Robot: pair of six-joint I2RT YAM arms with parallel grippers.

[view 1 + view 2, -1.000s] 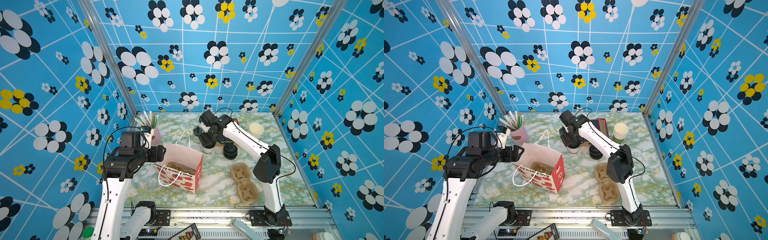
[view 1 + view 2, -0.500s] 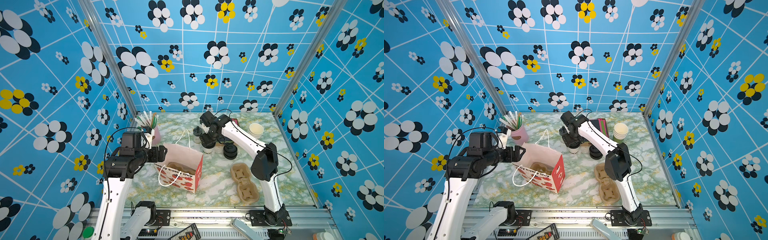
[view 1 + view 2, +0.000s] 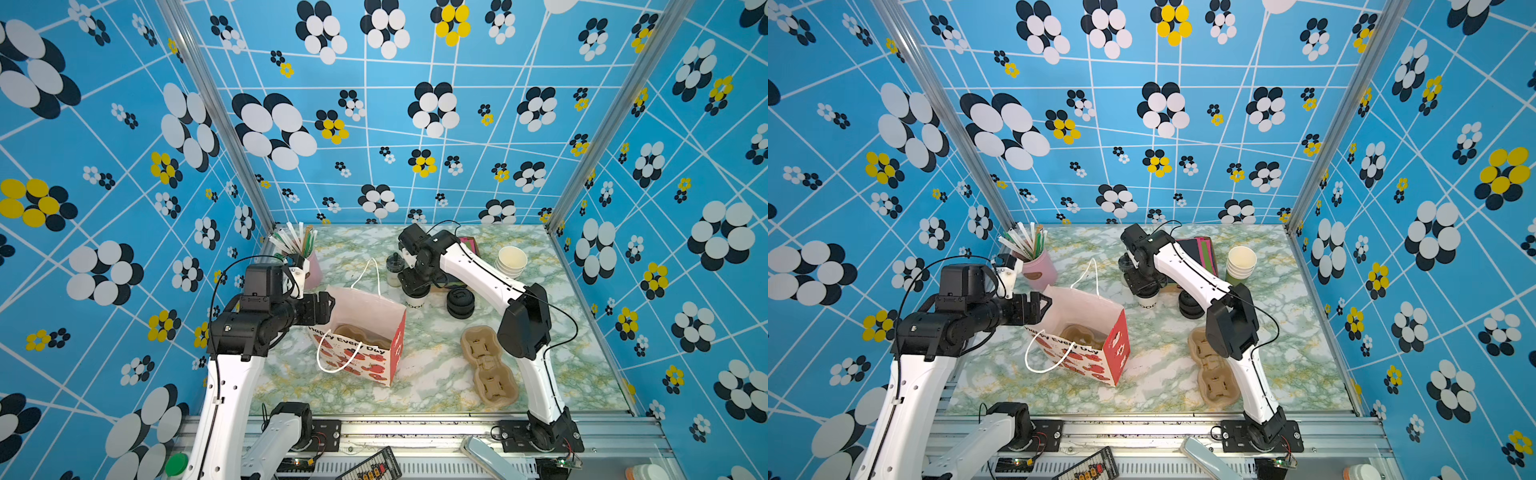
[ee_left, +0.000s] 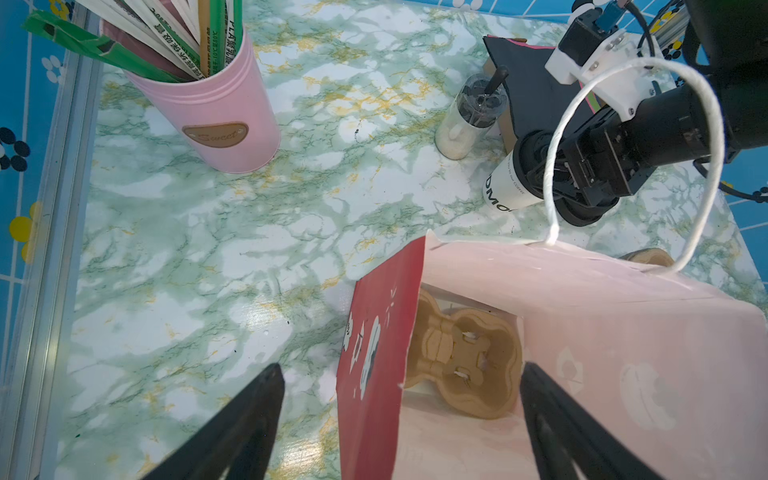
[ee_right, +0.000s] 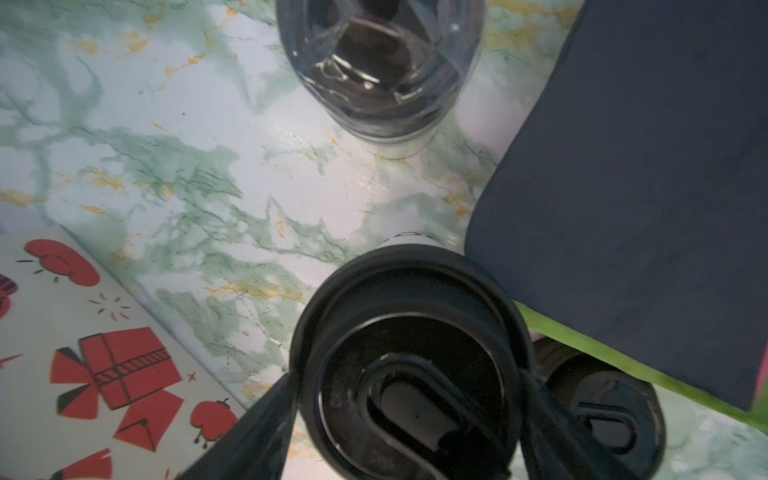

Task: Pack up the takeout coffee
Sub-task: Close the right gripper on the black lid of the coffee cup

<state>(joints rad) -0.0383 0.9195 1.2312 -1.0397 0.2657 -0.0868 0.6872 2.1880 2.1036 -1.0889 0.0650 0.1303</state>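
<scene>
The takeout coffee (image 3: 415, 302) (image 3: 1148, 302) (image 4: 505, 189), a white paper cup with a black sip lid (image 5: 415, 291), stands on the marble table behind the bag. My right gripper (image 3: 413, 282) (image 3: 1142, 283) (image 5: 409, 376) comes down over it, one finger on each side of the lid. The red and pink gift bag (image 3: 365, 309) (image 3: 1088, 311) (image 4: 582, 311) stands open with a brown cup carrier (image 3: 361, 334) (image 4: 465, 365) inside. My left gripper (image 3: 326, 307) (image 3: 1042, 305) (image 4: 401, 368) is open at the bag's left end, with the red end wall between its fingers, untouched.
A pink tub of straws (image 3: 309, 266) stands back left and a sugar jar (image 3: 394, 268) beside the coffee. A stack of black lids (image 3: 460, 303), a dark box (image 3: 469, 245) and nested paper cups (image 3: 511, 259) lie right of it. One brown carrier lies front right.
The right gripper's fingers have drawn in a little around the coffee's lid. The left gripper has opened slightly wider. Neither arm has shifted much.
</scene>
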